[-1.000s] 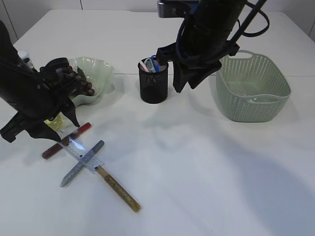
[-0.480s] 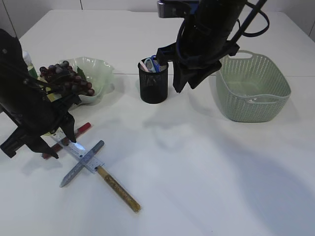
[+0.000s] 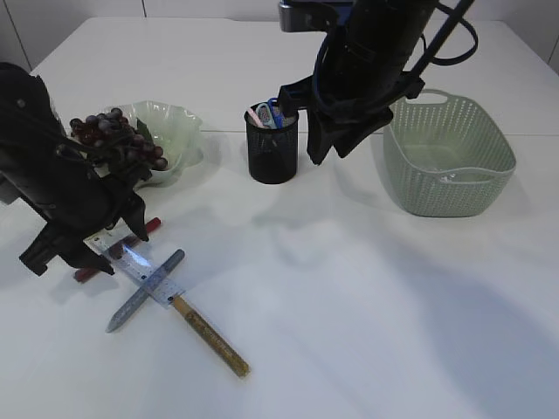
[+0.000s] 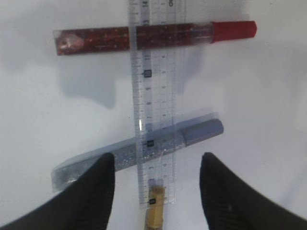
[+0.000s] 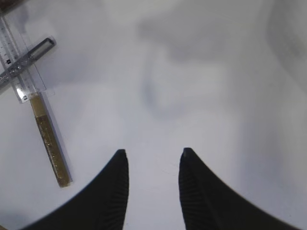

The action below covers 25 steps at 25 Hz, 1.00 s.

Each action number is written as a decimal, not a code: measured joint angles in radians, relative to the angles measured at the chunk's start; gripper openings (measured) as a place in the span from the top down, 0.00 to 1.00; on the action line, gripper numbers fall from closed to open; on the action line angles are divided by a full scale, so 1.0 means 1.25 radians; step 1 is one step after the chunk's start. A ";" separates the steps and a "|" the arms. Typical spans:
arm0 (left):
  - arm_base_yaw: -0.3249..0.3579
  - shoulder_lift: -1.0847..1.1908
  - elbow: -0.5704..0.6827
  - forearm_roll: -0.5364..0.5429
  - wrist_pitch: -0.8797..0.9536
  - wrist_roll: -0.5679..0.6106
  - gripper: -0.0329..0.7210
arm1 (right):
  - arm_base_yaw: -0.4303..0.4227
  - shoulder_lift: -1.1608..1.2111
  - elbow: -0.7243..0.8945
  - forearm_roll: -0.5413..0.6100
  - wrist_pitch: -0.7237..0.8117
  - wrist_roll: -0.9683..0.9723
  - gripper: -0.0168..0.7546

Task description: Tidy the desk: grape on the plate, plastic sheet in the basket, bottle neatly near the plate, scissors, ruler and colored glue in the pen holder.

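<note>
Ruler [image 4: 153, 96] numerals too blurred

Table [image 3: 367, 305]: plain white. Plate [image 3: 179, 131]: pale translucent green; grapes [image 3: 113, 140] dark purple-red. Pen holder [image 3: 272, 147]: black mesh, with blue and pink items showing at the top. Basket [image 3: 450, 157], right: sage green, perforated walls. Ruler [image 4: 153, 105]: clear with black markings. Glue tubes: red glitter with red cap [image 4: 153, 37], silver-grey glitter [image 4: 144, 148], gold glitter [image 3: 210, 336]. Both arms black.
</note>
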 joint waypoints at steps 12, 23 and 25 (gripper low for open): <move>0.000 0.034 0.000 -0.004 -0.055 -0.002 0.34 | 0.000 0.000 0.000 0.000 0.001 -0.005 0.60; 0.001 0.047 -0.002 -0.011 -0.065 -0.011 0.34 | 0.000 0.000 0.000 0.000 0.001 -0.006 0.60; 0.001 0.048 -0.002 -0.011 -0.067 -0.012 0.34 | 0.000 0.000 0.000 0.000 0.001 -0.006 0.60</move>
